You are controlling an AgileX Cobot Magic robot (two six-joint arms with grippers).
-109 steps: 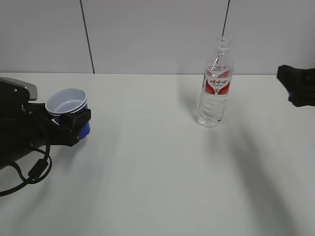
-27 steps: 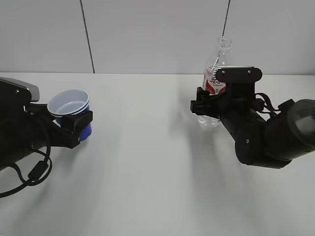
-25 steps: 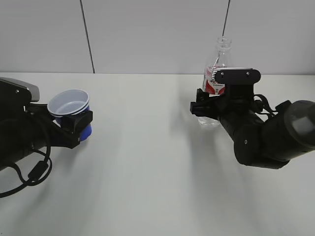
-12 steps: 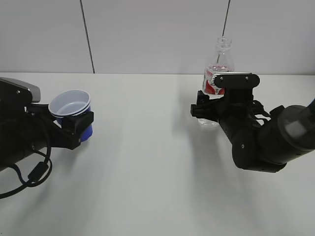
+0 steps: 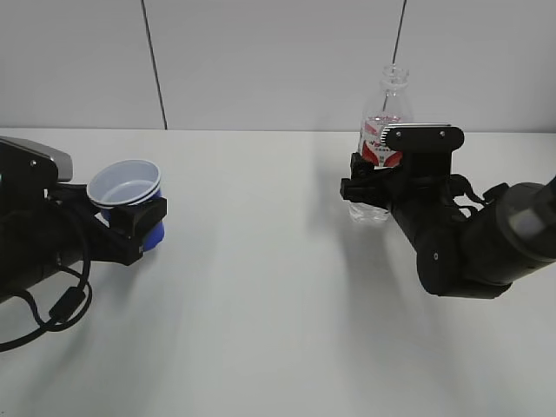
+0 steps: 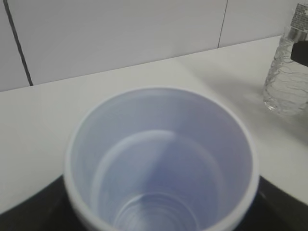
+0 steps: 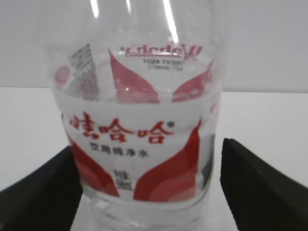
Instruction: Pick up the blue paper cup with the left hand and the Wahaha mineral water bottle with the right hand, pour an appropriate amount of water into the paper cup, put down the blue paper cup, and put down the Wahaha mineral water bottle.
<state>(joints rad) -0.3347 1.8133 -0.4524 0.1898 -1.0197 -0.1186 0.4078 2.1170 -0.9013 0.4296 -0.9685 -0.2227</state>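
My left gripper (image 5: 132,219) is shut on the blue paper cup (image 5: 126,186) and holds it upright at the left of the table. In the left wrist view the cup (image 6: 159,159) fills the frame, and its white inside is empty. The Wahaha mineral water bottle (image 5: 388,97) stands upright at the back right, capless, with water up to about its red-and-white label. My right gripper (image 5: 369,189) is open with a jaw on each side of the bottle (image 7: 139,134). The left finger (image 7: 38,192) is at the bottle's wall. The right finger (image 7: 260,183) stands slightly off it.
The white table (image 5: 261,304) ends at a white panelled wall (image 5: 261,61) just behind the bottle. The bottle's ribbed lower body also shows in the left wrist view (image 6: 286,77) at the far right.
The right arm came in from the right edge and put its open jaws around the bottle, then edged slightly right. The left gripper with the cup drifted a little to the right.
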